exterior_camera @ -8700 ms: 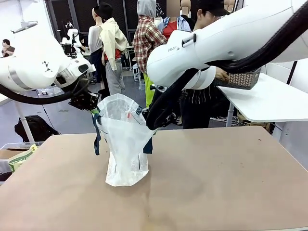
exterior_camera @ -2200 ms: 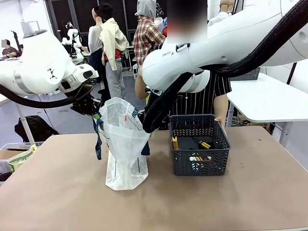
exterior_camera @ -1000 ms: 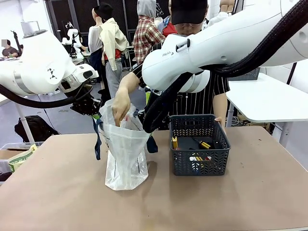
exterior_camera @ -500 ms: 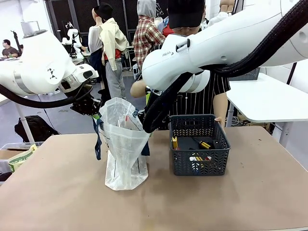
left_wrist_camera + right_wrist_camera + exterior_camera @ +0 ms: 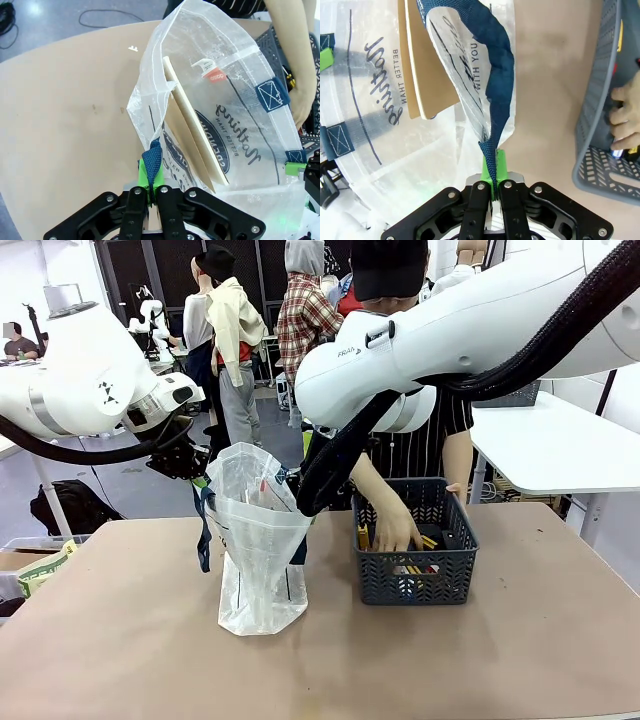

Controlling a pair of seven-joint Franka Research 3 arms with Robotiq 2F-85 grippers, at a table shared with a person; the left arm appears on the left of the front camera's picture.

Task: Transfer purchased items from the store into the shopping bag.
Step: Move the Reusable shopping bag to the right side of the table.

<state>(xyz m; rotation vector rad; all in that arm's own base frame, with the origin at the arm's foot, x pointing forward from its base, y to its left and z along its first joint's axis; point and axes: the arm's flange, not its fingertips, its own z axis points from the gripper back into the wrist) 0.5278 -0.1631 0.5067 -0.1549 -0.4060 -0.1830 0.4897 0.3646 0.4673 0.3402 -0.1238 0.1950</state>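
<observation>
Brown desk [image 5: 520, 660]: left pincer [image 5: 152, 192], right pincer [image 5: 495, 192] clamp translucent plastic bag [image 5: 262, 550] by navy straps [image 5: 496, 85]; person's hand [image 5: 395, 532] picks from grey slotted basket [image 5: 440, 585] alongside bag; next likely needs bag mouth wide.

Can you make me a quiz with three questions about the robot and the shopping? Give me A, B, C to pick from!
1. What colour are the handles of the shopping bag?
A. red
B. dark blue
C. yellow

2. Where is the person's hand?
A. down in the grey basket
B. inside the shopping bag
C. waving up in the air

3. What are the left gripper and the right gripper doing?
A. hanging open
B. pinching the bag's handles, one each
C. lifting the basket

Answers:
1 B: both wrist views show navy straps on the whitish bag.
2 A: the front view shows the hand reaching among the items in the basket.
3 B: each wrist view shows green pads shut on a strap, holding the bag's mouth open.
</observation>
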